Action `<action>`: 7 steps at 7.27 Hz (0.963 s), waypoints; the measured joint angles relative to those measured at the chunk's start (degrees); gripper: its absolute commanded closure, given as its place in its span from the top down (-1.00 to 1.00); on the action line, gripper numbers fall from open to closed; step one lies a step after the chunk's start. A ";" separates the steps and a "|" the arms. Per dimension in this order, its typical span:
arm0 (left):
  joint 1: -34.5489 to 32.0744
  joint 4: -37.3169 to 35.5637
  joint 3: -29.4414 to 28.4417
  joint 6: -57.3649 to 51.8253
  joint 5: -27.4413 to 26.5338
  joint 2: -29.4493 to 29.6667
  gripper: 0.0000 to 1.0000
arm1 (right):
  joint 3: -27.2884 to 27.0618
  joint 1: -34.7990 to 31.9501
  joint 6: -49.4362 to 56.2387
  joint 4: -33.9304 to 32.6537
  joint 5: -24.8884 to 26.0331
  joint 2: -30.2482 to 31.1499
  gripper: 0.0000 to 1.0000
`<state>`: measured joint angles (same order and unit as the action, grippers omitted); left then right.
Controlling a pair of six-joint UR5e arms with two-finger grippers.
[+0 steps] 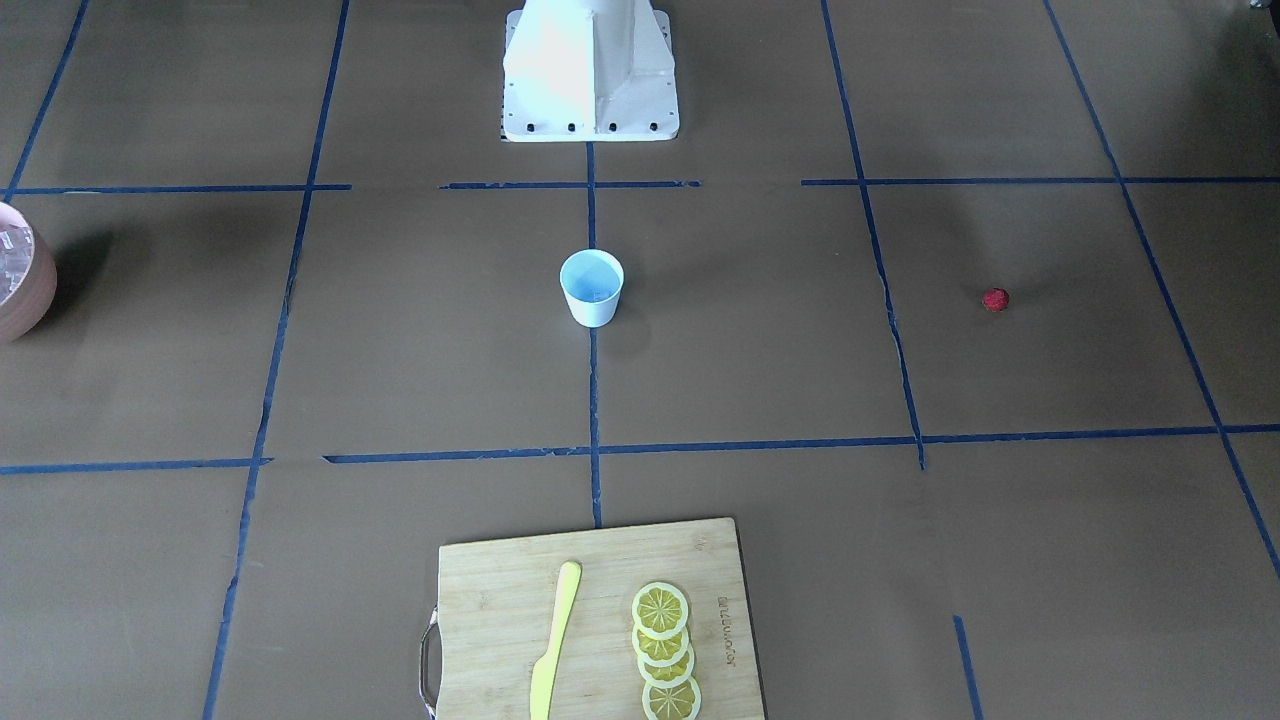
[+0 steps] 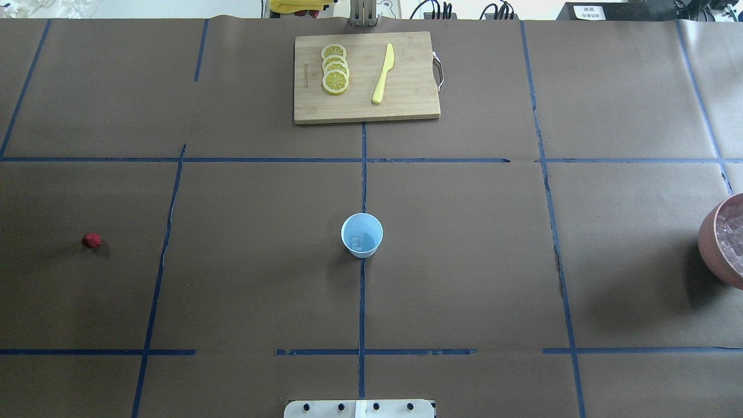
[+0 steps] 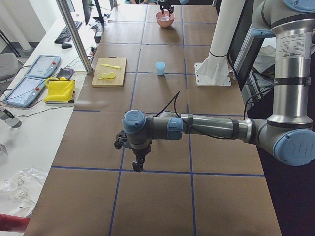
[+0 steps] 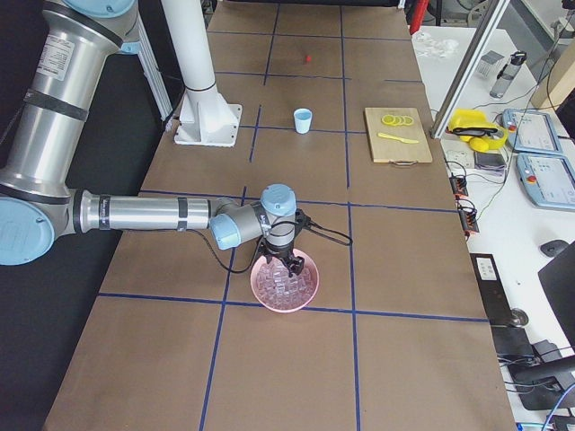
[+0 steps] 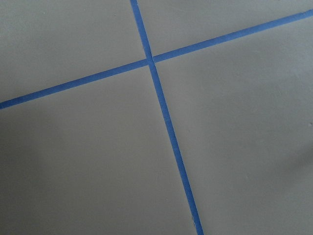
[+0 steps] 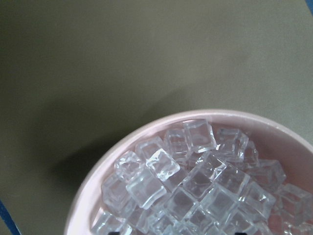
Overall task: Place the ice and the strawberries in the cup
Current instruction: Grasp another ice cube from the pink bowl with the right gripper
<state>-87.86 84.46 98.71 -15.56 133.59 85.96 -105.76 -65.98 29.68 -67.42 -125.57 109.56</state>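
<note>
The cup (image 2: 361,235) stands mid-table, perhaps holding one cube (image 2: 357,241), the strawberry (image 2: 91,240) well apart; the right gripper (image 4: 292,263) hangs over the bowl (image 6: 220,116) of ice (image 6: 195,181), the left gripper (image 3: 139,164) over the table (image 3: 162,196), both finger states impossible to tell.

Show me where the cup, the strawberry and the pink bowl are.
cup (image 1: 592,308), front-facing view, on its outer wall below the rim.
strawberry (image 2: 91,240), overhead view, on the middle of the berry.
bowl (image 2: 710,247), overhead view, on its outer wall, at the picture's right edge.
</note>
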 measured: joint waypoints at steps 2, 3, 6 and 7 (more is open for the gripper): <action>0.01 0.00 -0.01 0.00 0.00 -0.06 1.00 | 0.97 0.83 0.02 -0.03 0.71 -0.04 0.49; 0.01 0.00 0.00 0.00 0.00 -0.07 1.00 | 1.36 1.22 0.03 -0.05 0.89 -0.04 0.45; -0.01 0.00 0.05 0.00 0.00 -0.06 1.00 | 2.21 1.91 0.20 -0.08 1.29 0.13 0.19; 0.02 0.00 0.06 0.00 0.00 -0.05 1.00 | 2.27 1.91 0.26 -0.08 1.34 0.21 -0.03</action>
<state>-87.84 84.46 98.78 -15.56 133.59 85.91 -103.49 -64.08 29.94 -67.50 -124.23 109.76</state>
